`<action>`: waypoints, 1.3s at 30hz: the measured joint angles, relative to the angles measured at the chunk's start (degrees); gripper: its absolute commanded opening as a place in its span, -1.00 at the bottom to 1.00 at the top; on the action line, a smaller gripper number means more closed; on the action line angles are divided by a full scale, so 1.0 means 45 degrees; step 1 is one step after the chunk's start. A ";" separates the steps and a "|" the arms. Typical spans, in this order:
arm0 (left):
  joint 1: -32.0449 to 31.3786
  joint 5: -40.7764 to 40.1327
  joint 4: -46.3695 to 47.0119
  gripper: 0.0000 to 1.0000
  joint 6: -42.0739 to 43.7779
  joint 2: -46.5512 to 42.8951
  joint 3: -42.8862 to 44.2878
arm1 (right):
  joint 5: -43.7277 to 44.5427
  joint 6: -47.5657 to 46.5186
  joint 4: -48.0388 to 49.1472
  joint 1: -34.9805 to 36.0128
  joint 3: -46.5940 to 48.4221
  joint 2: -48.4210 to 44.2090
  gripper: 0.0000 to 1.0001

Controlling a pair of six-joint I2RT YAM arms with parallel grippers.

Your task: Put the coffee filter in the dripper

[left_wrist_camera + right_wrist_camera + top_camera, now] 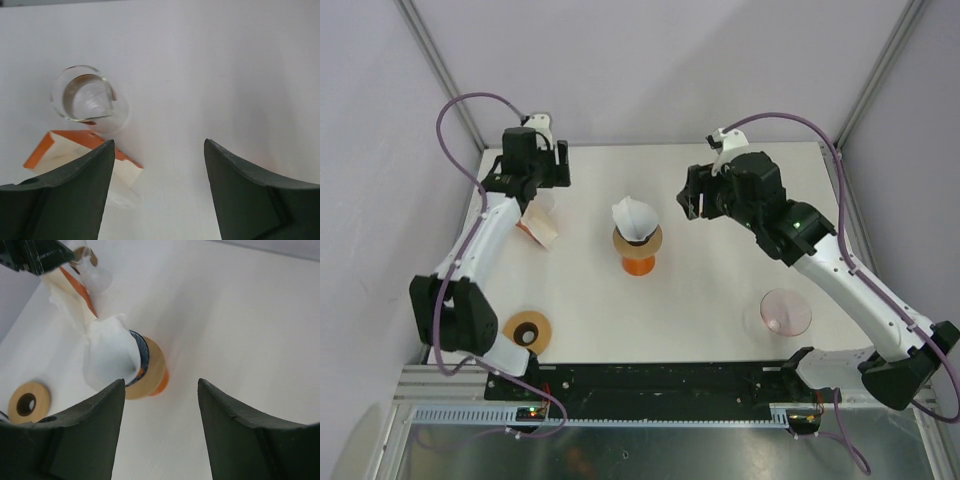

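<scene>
My left gripper (159, 142) and right gripper (161, 381) gape wide, empty; the coffee filter (110, 357) sits in the dripper (154, 371) ahead of my right jaws.

The right claw (161, 385) hangs over the pale worktop (240, 315), its two dark fingers (85, 440) spread wide. Beyond the gap, toward 10 o'clock, a white coffee filter (107, 357) sits at the mouth of the dripper (152, 367), the paper rising above its dark rim, tan collar and orange base. A wooden ring (37, 397) lies at 8 o'clock. An orange-and-cream box (67, 295) and a glass (97, 277) are at 11 o'clock.
</scene>
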 measured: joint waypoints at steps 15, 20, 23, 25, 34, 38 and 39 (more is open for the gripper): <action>0.1593 -0.2803 0.1472 0.39 0.0792 0.3065 0.1617 | 0.0544 0.0010 -0.0476 -0.0170 -0.1700 -0.0340 0.33; 0.2069 -0.2875 0.1797 0.22 0.1127 0.3978 0.2239 | 0.0573 0.0010 -0.0447 -0.0209 -0.1875 -0.0461 0.34; 0.2375 -0.2851 0.1851 0.15 0.1243 0.4512 0.2259 | 0.0573 0.0010 -0.0447 -0.0228 -0.2050 -0.0471 0.34; 0.2560 -0.2827 0.1851 0.14 0.1263 0.4775 0.2259 | 0.0573 0.0010 -0.0461 -0.0228 -0.2142 -0.0471 0.34; 0.2929 -0.2793 0.1860 0.04 0.1452 0.5654 0.2671 | 0.0573 0.0010 -0.0452 -0.0253 -0.2327 -0.0471 0.34; 0.2958 -0.2642 0.1899 -0.03 0.1462 0.5906 0.2686 | 0.0578 0.0010 -0.0461 -0.0253 -0.2351 -0.0471 0.35; 0.2958 -0.2565 0.1894 -0.03 0.1462 0.5960 0.2686 | 0.0583 0.0010 -0.0461 -0.0253 -0.2361 -0.0471 0.35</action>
